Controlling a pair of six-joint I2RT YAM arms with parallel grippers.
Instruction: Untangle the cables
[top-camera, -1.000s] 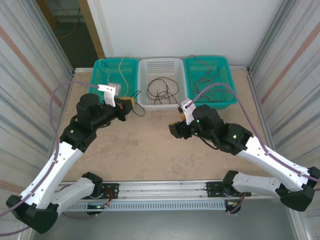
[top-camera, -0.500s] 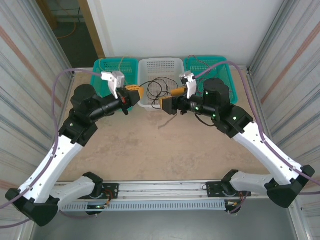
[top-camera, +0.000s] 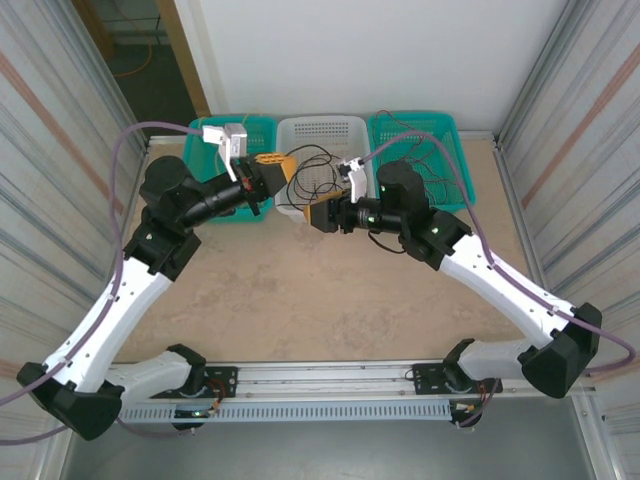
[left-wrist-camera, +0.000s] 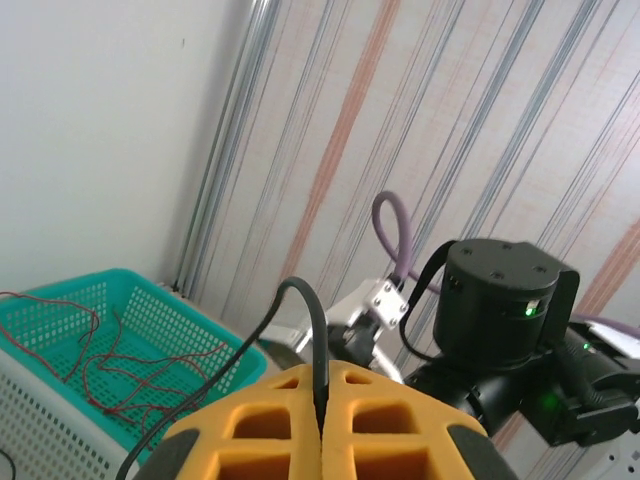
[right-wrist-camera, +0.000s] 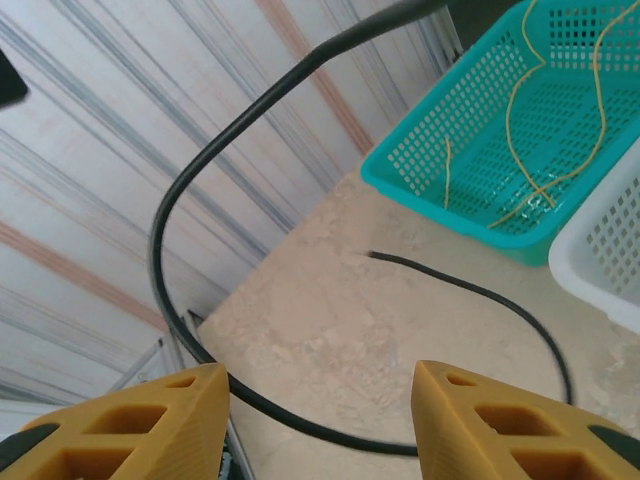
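Observation:
My left gripper (top-camera: 275, 165) is raised in front of the baskets and shut on a black cable (left-wrist-camera: 318, 340), which is pinched between its orange fingers (left-wrist-camera: 260, 425). The cable arcs up from the jaws and trails down toward the white basket (top-camera: 322, 130), where more black cable (top-camera: 318, 178) lies. My right gripper (top-camera: 318, 214) hovers just right of the left one and is open. In the right wrist view the black cable (right-wrist-camera: 165, 235) curves through the wide gap between its fingertips (right-wrist-camera: 320, 425) without being clamped. Red cables (top-camera: 430, 165) lie in the right teal basket (top-camera: 448, 125).
Three baskets line the back edge. The left teal basket (right-wrist-camera: 470, 150) holds yellow cables (right-wrist-camera: 540, 110). A loose black cable end (right-wrist-camera: 450, 280) hangs in the air above the tabletop. Corrugated walls close both sides. Lavender hoses (top-camera: 130, 180) arch off both arms.
Both arms rose and swung toward the back centre. The left gripper lifted the black cable higher. The right gripper moved from mid-table to just beside the left one.

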